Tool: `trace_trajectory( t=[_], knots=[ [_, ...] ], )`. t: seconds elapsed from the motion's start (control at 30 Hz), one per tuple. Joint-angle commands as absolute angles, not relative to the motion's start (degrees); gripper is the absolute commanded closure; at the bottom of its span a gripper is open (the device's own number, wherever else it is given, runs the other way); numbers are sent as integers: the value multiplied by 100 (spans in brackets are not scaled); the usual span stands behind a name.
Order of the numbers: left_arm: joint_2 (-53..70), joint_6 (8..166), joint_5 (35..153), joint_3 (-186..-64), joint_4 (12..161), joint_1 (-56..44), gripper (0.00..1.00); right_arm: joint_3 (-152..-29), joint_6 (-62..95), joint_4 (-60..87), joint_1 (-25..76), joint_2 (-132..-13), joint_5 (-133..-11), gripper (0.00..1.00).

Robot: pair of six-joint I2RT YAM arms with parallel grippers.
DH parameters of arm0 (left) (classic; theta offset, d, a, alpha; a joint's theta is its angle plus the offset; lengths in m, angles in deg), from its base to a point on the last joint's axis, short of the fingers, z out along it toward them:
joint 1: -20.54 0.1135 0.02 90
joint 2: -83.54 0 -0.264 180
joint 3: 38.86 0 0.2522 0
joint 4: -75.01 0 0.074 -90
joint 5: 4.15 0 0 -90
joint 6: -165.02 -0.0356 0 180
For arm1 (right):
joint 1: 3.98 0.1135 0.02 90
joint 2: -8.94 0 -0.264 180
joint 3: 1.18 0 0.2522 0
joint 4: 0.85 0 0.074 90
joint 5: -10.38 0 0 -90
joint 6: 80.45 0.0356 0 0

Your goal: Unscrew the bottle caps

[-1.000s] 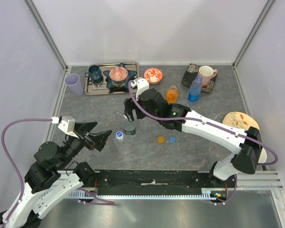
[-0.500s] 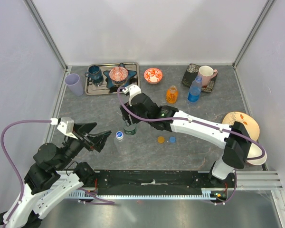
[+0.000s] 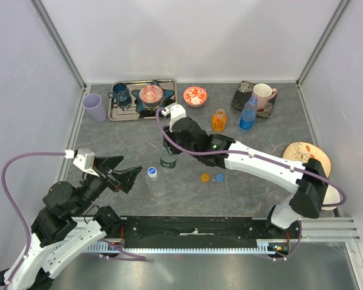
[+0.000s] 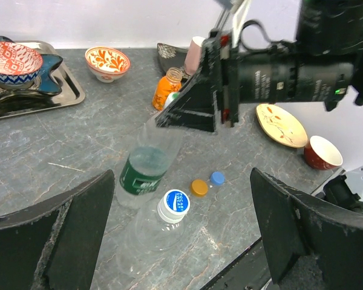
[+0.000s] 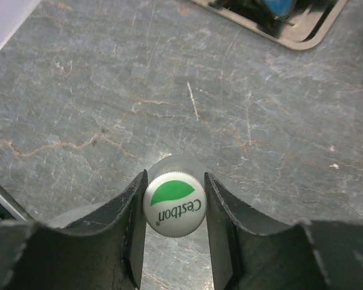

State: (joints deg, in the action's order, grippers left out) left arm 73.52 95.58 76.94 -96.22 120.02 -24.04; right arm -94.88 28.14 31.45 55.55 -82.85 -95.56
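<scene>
A clear bottle with a green label (image 3: 167,162) (image 4: 146,171) stands mid-table. My right gripper (image 3: 168,151) (image 5: 175,205) is over it, shut on its white-and-green cap (image 5: 175,203), with both fingers (image 5: 135,212) touching the cap's rim. Beside it stands another clear bottle carrying a white-and-blue cap (image 3: 152,172) (image 4: 174,202). My left gripper (image 3: 128,177) (image 4: 181,212) hangs open just left of that bottle, holding nothing. A loose orange cap (image 3: 205,177) and a loose blue cap (image 3: 219,177) lie on the table. The orange bottle (image 3: 218,120) and blue bottle (image 3: 248,115) stand capless at the back.
A lilac cup (image 3: 94,107) and a metal tray (image 3: 118,113) with dishes sit back left. A red patterned bowl (image 3: 195,95) is behind the right arm. A pink mug (image 3: 264,93) is at the back right, a patterned plate (image 3: 307,154) at the right.
My right gripper's jaws have closed from wide open onto the white-and-green cap, and its wrist shifted slightly over the bottle. The left arm has not moved.
</scene>
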Motion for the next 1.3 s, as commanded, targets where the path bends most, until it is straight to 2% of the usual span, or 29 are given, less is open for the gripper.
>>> trace_trajectory(
  t=[0.0,0.2,0.3,0.33,0.4,0.5,0.6,0.83,0.93,1.27],
  knots=[
    [7185,9550,7583,-9657,11760,-2393,1,-9597,2617,3206,5596,-7562,-10157,64],
    [6493,9059,7267,-10008,11330,-2393,0,-9948,2598,4058,5587,-6595,-10844,69],
    [5896,8760,7091,-10280,10891,-2393,0,-10185,2861,4594,5587,-6278,-10722,86],
    [5728,8672,7091,-10359,10577,-2393,0,-10317,2950,4744,5587,-6182,-10635,100],
    [5516,8654,7239,-10404,10224,-2393,0,-10388,3073,5035,5596,-6067,-10450,100],
    [4963,8732,8161,-10623,9581,-2385,0,-10318,3258,5088,5587,-5707,-10046,100],
    [4251,8882,9267,-11115,9396,-2359,1,-10309,3320,5088,5596,-5417,-9536,100],
    [2950,9505,12850,-11748,8579,-2042,0,-10388,3355,5132,5587,-4942,-8718,100],
    [2545,9717,13653,-11792,8298,-2042,0,-10397,3399,5079,5587,-4828,-8516,100],
    [2140,9761,14174,-11758,8183,-2042,0,-10608,3381,4877,5587,-4915,-8323,100]
  ],
)
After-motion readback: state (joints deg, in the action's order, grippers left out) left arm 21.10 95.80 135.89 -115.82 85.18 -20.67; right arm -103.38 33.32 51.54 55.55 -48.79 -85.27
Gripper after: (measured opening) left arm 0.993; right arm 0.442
